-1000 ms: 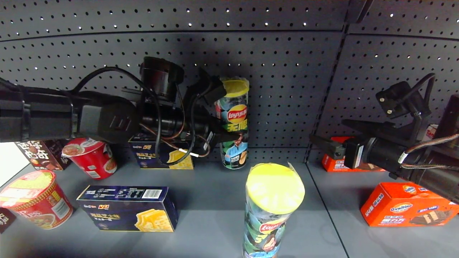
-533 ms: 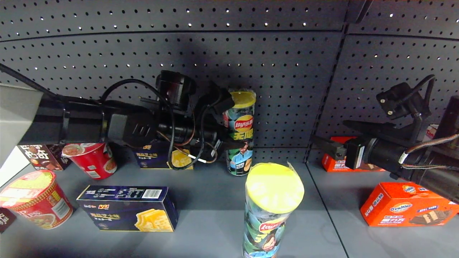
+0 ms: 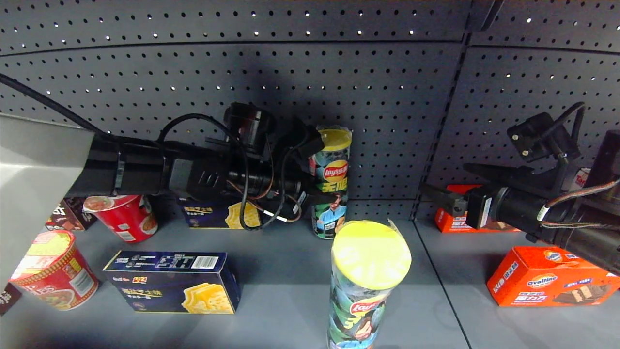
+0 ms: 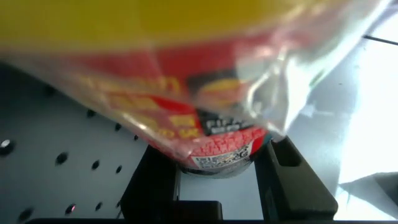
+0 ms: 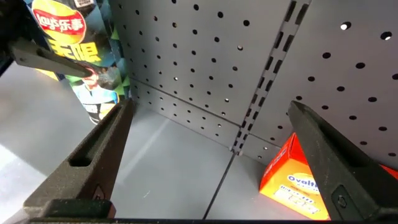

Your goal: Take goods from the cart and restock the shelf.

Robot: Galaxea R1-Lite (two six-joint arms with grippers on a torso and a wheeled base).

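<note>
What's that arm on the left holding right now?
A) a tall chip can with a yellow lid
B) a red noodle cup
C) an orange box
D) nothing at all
A: the left gripper is shut on the upright, yellow-lidded chip can, close to the pegboard wall.

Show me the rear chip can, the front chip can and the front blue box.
rear chip can (image 3: 334, 169), head view, on its label.
front chip can (image 3: 371, 254), head view, on its yellow lid.
front blue box (image 3: 160, 291), head view, on its front face.
</note>
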